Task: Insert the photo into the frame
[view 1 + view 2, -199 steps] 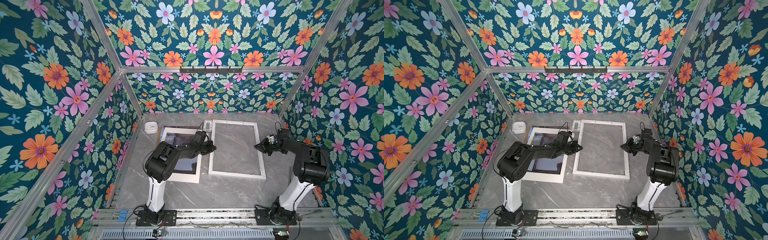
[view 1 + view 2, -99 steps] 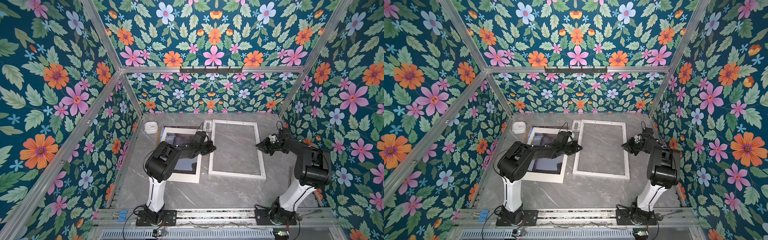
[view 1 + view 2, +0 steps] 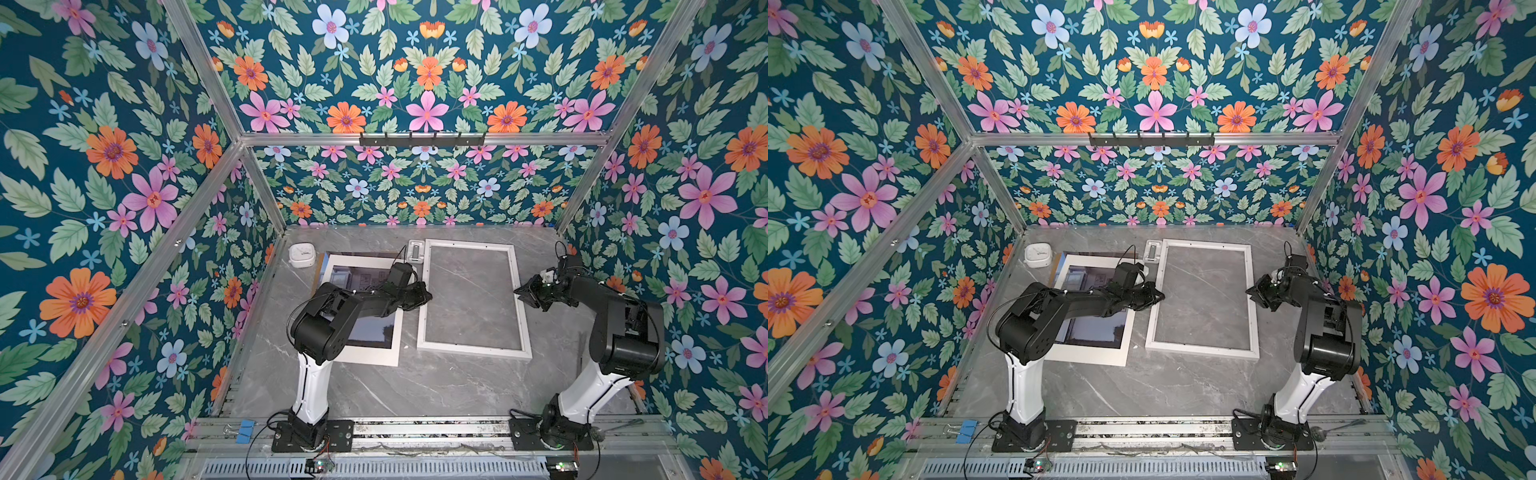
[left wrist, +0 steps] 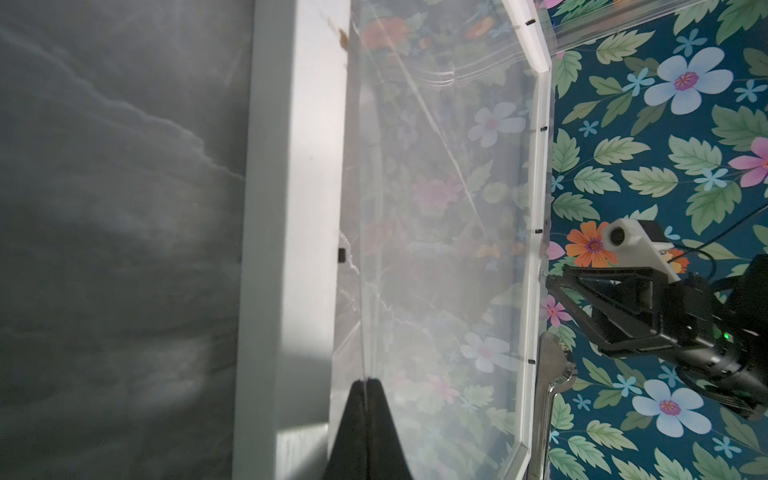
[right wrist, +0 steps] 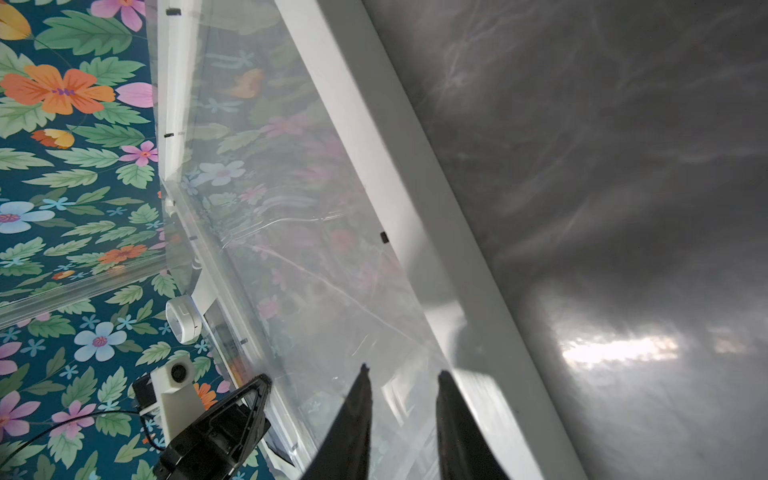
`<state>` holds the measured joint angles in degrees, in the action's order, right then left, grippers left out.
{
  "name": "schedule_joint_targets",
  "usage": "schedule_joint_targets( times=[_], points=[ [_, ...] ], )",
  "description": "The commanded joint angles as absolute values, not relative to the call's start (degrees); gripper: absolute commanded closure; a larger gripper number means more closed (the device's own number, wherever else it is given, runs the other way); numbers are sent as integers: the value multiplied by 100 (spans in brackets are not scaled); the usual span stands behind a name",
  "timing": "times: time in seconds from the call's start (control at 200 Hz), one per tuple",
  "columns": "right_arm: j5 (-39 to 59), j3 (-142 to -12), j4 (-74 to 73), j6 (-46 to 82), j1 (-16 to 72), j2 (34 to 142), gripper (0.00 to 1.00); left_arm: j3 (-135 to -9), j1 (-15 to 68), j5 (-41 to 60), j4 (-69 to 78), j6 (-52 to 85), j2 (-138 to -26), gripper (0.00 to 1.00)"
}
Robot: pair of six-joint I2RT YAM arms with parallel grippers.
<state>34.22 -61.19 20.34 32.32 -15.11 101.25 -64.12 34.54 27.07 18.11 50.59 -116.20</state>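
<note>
The white frame (image 3: pixel 473 350) (image 3: pixel 1202 351) lies flat on the grey table, right of the middle. A clear sheet (image 4: pixel 436 208) (image 5: pixel 299 249) sits in its opening and reflects the flowered walls. The photo (image 3: pixel 372 330) (image 3: pixel 1096 330) lies left of the frame under a white mat (image 3: pixel 365 355), partly hidden by my left arm. My left gripper (image 3: pixel 426 297) (image 3: pixel 1158 297) (image 4: pixel 368 380) is at the frame's left rail (image 4: pixel 291 208), shut on the clear sheet's edge. My right gripper (image 3: pixel 519 291) (image 3: pixel 1250 291) (image 5: pixel 403 372) hovers at the frame's right rail (image 5: pixel 374 124), its jaws apart and holding nothing.
A round white device (image 3: pixel 302 254) sits at the back left of the table. A small white block (image 3: pixel 415 251) lies by the frame's far left corner. A brown board's edge (image 3: pixel 319 266) shows beside the mat. Flowered walls close in three sides.
My right gripper's jaws have spread apart, and it has drawn slightly back to the right at the frame's right rail. The left arm has stayed put.
</note>
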Motion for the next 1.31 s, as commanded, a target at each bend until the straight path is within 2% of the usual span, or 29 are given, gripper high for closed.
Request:
schedule_joint_targets(
  times=[0.0, 0.465, 1.065, 1.3],
  points=[
    [3320, -6100, 2150, 3173, -1505, 10055, 71, -6467, 3454, 2707, 1898, 5014, -11639, 100],
    [3271, -6047, 2142, 3171, -1519, 9993, 65, -6561, 3507, 2751, 1828, 5001, -11671, 100],
    [3351, -6023, 2105, 3182, -1543, 9950, 65, -6737, 3568, 2541, 1331, 4867, -11698, 100],
    [3413, -6012, 2125, 3173, -1538, 9900, 64, -7003, 3566, 2349, 634, 4654, -11647, 70]
  ],
)
